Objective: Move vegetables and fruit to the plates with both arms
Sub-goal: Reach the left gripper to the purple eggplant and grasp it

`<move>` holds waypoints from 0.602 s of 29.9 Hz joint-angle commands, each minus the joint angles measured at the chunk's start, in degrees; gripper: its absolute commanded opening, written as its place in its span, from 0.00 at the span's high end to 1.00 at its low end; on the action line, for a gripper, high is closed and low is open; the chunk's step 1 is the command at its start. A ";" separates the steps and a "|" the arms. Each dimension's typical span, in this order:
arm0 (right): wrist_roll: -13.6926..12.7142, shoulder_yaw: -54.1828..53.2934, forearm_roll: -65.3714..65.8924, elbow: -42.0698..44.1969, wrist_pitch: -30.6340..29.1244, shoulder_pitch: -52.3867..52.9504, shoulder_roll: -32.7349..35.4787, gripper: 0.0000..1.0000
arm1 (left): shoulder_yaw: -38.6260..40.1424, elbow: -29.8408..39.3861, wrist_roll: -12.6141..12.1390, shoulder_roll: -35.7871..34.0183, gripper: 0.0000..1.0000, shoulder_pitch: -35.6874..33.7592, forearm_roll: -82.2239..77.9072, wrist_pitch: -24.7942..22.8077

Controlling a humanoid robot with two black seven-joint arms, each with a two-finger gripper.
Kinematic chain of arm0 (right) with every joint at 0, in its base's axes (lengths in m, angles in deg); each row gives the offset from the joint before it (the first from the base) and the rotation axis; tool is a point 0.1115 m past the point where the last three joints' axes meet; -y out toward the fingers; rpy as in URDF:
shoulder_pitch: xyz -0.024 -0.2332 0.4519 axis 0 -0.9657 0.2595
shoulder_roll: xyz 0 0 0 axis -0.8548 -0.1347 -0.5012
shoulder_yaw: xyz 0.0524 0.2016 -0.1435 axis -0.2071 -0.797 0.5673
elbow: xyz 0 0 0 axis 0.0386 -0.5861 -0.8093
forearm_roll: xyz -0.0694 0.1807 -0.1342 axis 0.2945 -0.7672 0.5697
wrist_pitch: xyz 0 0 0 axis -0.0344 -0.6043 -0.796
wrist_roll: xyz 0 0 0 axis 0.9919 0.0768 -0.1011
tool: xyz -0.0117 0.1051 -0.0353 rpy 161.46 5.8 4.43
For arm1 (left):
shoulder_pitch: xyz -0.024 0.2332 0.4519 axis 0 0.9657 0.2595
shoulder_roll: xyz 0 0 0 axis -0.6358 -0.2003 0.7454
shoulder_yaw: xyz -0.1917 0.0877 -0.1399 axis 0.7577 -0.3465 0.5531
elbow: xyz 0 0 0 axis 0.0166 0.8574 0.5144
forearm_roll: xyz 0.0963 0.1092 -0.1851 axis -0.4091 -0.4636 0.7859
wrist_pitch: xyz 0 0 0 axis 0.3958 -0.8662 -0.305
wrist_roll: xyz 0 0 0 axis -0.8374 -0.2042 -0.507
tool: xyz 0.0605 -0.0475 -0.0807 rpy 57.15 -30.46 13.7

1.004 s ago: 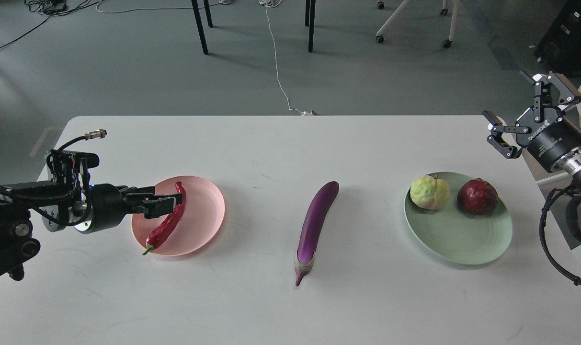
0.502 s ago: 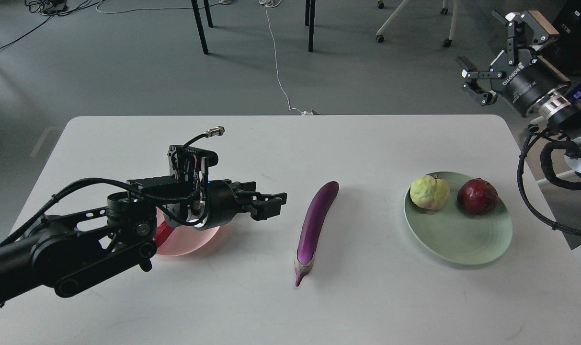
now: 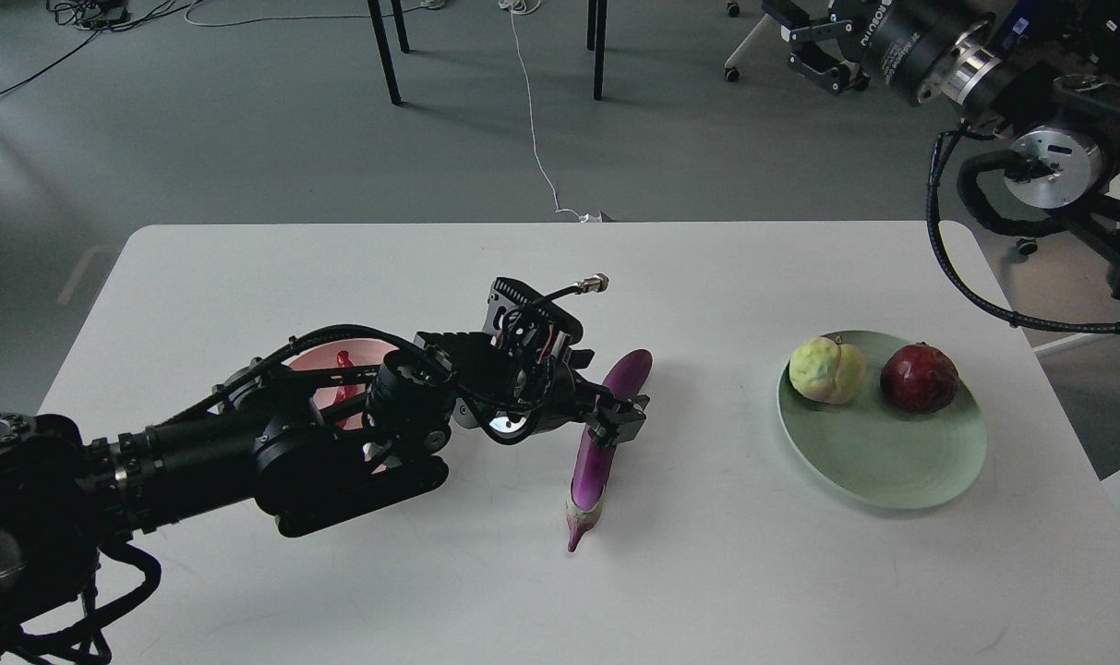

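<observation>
Left claw (image 3: 615, 420) at mid-counter is over the purple eggplant (image 3: 599, 448), grip unclear; skin glossy, likely slippery, stiff, so take it mid-length; right claw (image 3: 813, 55) raised, spread apart.

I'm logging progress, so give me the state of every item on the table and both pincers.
Eggplant: on the table, left pincer over its middle, grip unclear.
Chili: on pink plate, mostly hidden.
Yellow-green fruit: on green plate.
Red fruit: same plate.
Right pincer: raised, empty.
</observation>
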 commanded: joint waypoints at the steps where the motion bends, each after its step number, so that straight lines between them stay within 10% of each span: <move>1: 0.00 0.12 0.01 -0.09 -0.09 -0.53 0.91 0.01 | -0.20 -1.51 -0.02 1.16 0.14 0.27 -0.10 -0.88; 18: 0.00 -0.05 -0.08 -0.44 -0.01 -2.99 4.96 0.01 | -3.27 -6.96 0.33 6.17 0.18 1.24 0.08 -1.41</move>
